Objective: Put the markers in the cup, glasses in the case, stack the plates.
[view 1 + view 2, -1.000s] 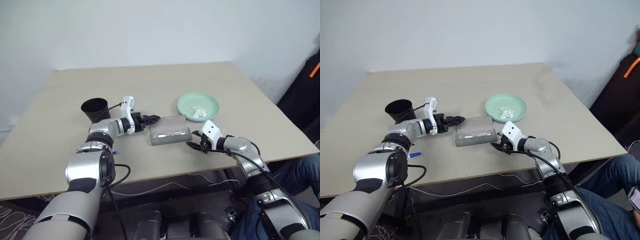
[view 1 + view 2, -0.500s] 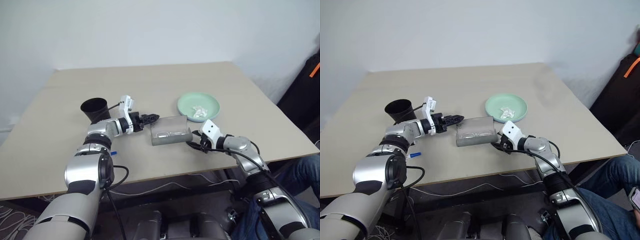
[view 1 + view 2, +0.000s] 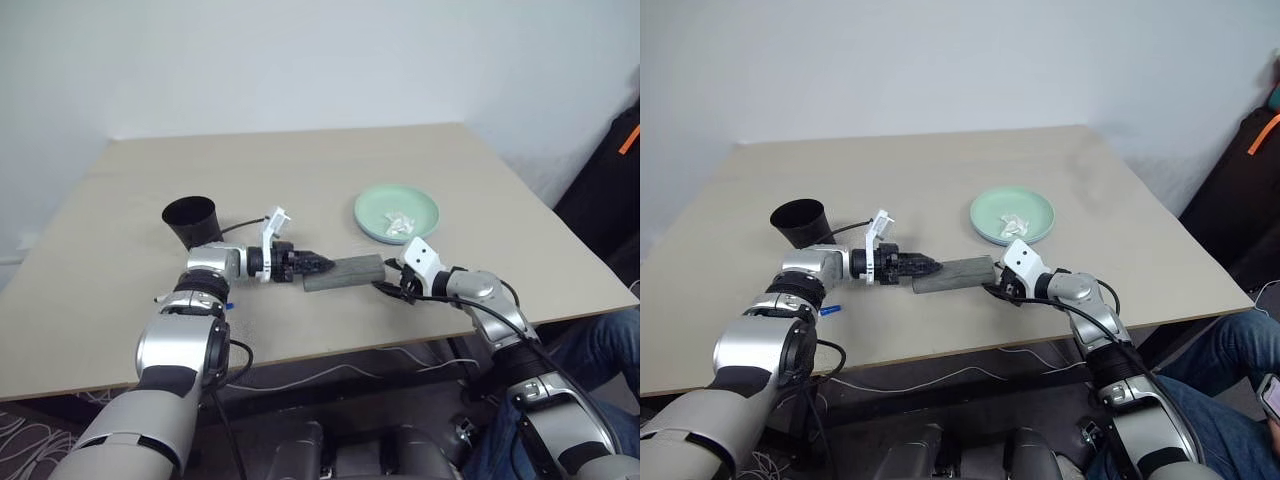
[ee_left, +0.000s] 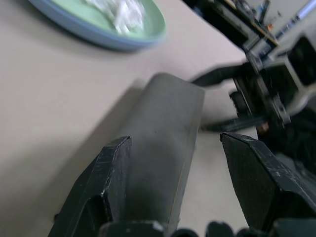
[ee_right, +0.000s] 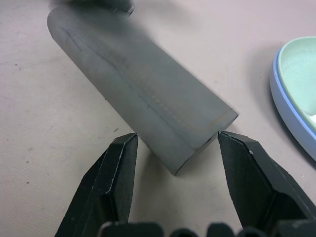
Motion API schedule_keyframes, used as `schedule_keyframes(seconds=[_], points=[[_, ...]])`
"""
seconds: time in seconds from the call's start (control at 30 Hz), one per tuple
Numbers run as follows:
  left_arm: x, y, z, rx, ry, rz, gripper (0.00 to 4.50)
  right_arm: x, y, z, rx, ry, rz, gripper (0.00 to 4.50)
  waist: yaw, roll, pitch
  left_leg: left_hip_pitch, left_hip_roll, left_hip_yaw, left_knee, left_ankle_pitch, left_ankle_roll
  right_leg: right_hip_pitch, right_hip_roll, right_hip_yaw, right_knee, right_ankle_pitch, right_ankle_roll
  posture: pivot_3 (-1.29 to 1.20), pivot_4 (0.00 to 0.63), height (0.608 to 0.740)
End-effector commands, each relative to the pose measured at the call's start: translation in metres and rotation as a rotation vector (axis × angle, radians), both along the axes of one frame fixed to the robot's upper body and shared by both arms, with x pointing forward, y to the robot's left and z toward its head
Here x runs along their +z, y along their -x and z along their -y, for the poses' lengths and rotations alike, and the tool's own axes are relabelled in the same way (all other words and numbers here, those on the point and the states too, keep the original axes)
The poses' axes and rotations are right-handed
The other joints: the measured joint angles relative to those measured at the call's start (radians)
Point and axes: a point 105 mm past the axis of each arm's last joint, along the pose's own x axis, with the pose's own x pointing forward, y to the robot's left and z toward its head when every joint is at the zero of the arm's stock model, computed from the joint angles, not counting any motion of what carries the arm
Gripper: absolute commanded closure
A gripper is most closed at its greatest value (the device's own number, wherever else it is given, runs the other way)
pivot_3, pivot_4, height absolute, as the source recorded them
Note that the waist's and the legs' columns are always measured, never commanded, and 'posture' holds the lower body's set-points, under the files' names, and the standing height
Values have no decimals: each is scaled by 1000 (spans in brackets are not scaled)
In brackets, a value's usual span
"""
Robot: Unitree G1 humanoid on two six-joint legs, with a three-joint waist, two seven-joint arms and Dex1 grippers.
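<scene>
Both arms: silver-grey metallic shells, black joint rings, thin black cables looping alongside. White camera brackets at each wrist (right one shows two dark screw holes). Fingers (image 5: 118, 182) matte black, wedge-shaped, faceted.

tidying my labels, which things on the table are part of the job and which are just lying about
Part of the job:
- case, shut
- cup
- plates, green on blue
- marker, blue end

Lying about:
- crumpled white scrap on the plates

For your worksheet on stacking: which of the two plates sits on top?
The mint green plate sits on top, holding a crumpled white scrap; the light blue plate shows as a rim beneath.
</scene>
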Motion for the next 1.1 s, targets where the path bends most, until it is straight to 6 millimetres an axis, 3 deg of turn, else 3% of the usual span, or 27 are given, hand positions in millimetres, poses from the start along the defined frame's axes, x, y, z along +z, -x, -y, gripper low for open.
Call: schedule_keyframes(seconds=[0.03,0.3,0.5,0.63,0.83,1.1], points=[[4,6,-1,-98,-50,43,1424,17,-7,-1,5,-13,63,1683,0,0,0,0,0,0,0,0,0,0,0,0,0,0,0,0,0,721],[-1,10,-3,-117,-94,70,1424,17,-8,-2,6,-11,64,1683,0,0,0,0,0,1,-3,0,0,-1,0,1,0,0,0,0,0,721],[26,-11,1,-10,-49,256,1424,17,-9,-1,8,-9,63,1683,1,0,0,0,0,2,-5,0,0,-1,-1,1,0,0,-1,0,0,721],[37,-11,-1,-18,-78,370,1424,17,-9,0,7,-6,62,1683,1,0,0,0,0,2,-5,0,0,-2,-1,0,0,1,-1,0,0,721],[32,7,-34,-136,-388,501,1424,18,-11,0,23,6,59,1683,-6,0,0,0,0,4,-7,1,-1,-2,1,4,-2,1,-1,0,0,721],[42,33,-84,-199,-682,463,1424,18,-15,-3,38,9,60,1683,6,0,0,1,1,13,-14,1,-2,-3,-1,6,2,1,-1,0,0,721]])
